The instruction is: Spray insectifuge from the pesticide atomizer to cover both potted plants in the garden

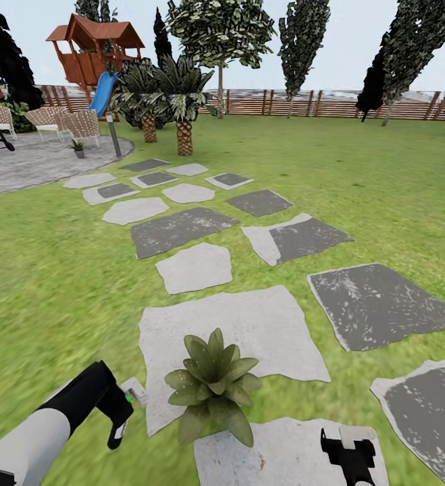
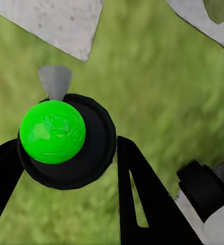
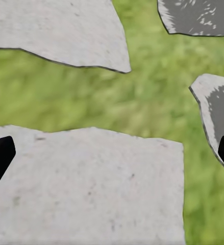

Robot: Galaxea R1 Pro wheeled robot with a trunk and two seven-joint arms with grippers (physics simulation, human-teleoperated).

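My left gripper (image 1: pixel 117 413) is low at the left, shut on the pesticide atomizer (image 1: pixel 132 391), whose pale trigger head pokes out toward the plant. In the left wrist view the atomizer (image 2: pixel 66 140) is a dark round body with a bright green cap, held between the two black fingers (image 2: pixel 142 204), its grey nozzle over grass. One potted plant (image 1: pixel 213 388), a rosette of pointed green leaves, stands just right of that gripper at a pale stone's edge. A second potted plant (image 1: pixel 78 146) sits far off on the round paved patch. My right gripper (image 1: pixel 347 453) hangs open over a pale slab (image 3: pixel 91 184).
Grey and pale stepping stones (image 1: pixel 181 229) run up the lawn toward the paved patch (image 1: pixel 33 165) with chairs. Two palms (image 1: pixel 184 128), a bollard lamp (image 1: pixel 113 135), a playhouse with a blue slide (image 1: pixel 94 54) and the slatted fence (image 1: pixel 330 104) stand behind.
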